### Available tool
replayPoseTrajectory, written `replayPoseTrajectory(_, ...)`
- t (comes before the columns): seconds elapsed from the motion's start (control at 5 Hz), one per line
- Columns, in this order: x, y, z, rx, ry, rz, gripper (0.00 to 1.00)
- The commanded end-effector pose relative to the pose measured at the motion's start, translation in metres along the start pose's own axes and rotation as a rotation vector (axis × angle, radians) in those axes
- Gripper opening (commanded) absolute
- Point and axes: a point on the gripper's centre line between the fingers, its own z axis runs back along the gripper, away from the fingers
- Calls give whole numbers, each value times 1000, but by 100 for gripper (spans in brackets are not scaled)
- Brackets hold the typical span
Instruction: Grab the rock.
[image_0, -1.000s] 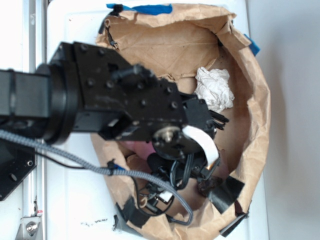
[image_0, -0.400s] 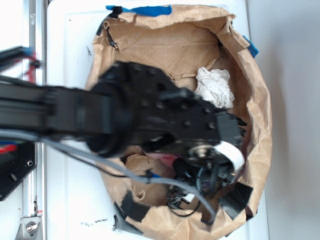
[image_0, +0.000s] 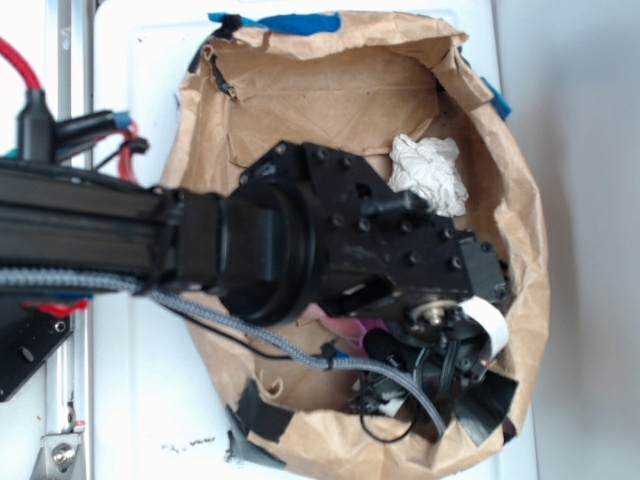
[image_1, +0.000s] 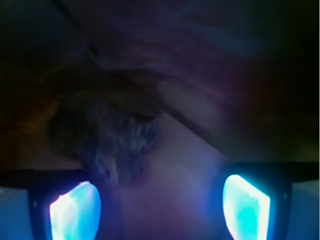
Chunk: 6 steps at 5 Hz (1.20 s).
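Observation:
In the wrist view the rock (image_1: 107, 140) is a dark, rough lump lying on brown paper just ahead of the fingertips, nearer the left one. My gripper (image_1: 160, 210) is open: the two glowing blue fingertips (image_1: 75, 210) stand wide apart, and only the rock's near edge reaches in beside the left one. In the exterior view the black arm (image_0: 330, 240) reaches over the lower right of the paper bag (image_0: 520, 200) and hides the rock.
A white crumpled paper ball (image_0: 428, 175) lies at the bag's upper right. A bit of pink plush (image_0: 345, 327) shows under the arm. Black tape pieces (image_0: 487, 402) sit at the bag's lower right rim. Blue tape (image_0: 300, 20) holds the top edge.
The arm has swung right and toward the bag's lower right corner. The dark lump seen there a second ago is now covered by the gripper.

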Motion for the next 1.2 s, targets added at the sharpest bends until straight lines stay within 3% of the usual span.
replayPoseTrajectory(0.0, 5, -27, 32, 25, -65, -129, 100)
replayPoseTrajectory(0.6, 33, -18, 22, 19, -139, -178, 100)
replayPoseTrajectory(1.0, 42, -14, 4, 51, -137, -198, 100)
